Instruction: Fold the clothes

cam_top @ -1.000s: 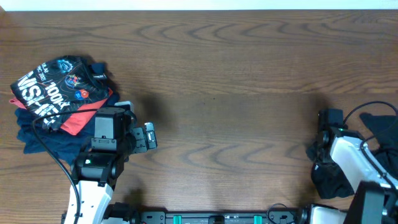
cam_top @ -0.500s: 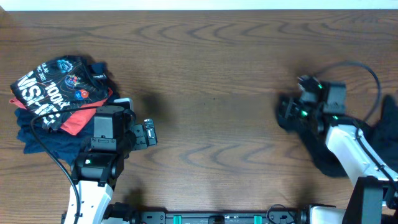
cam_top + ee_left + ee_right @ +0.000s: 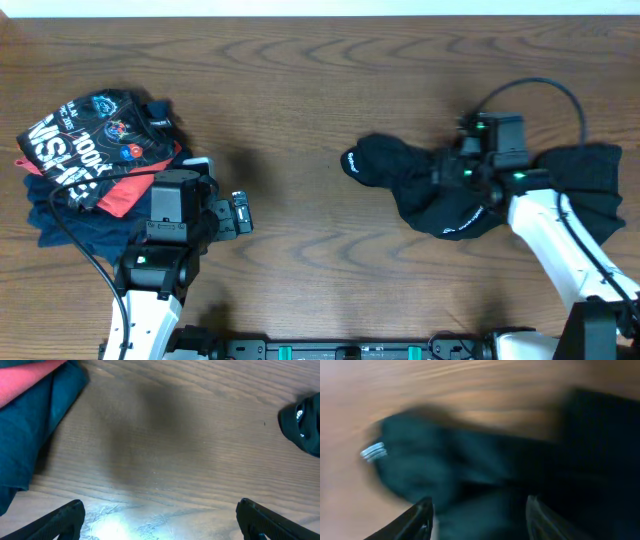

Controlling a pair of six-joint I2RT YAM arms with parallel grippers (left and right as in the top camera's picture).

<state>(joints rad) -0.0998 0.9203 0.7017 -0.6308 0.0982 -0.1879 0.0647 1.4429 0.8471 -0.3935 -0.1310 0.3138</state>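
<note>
Polo shirt [image 3: 440, 195] lies bunched in crumpled heap, centre-right on table [image 3: 320, 80]. No fold made yet: you have the whole job ahead, spread flat first, then fold. Your right gripper [image 3: 455, 172] moves above heap; blur hides whether it pinches cloth. Your left gripper [image 3: 241, 214] waits beside garment pile [image 3: 90, 160], fingers [image 3: 70, 515] spread, empty.

Polo shirt [image 3: 440, 200]: on the table's [image 3: 320, 90] right half, reaching its right edge.
Printed tee [image 3: 90, 140]: far left, atop the folded garments [image 3: 45, 215].
Left gripper [image 3: 240, 215]: just right of that pile, well apart from the shirt.
</note>
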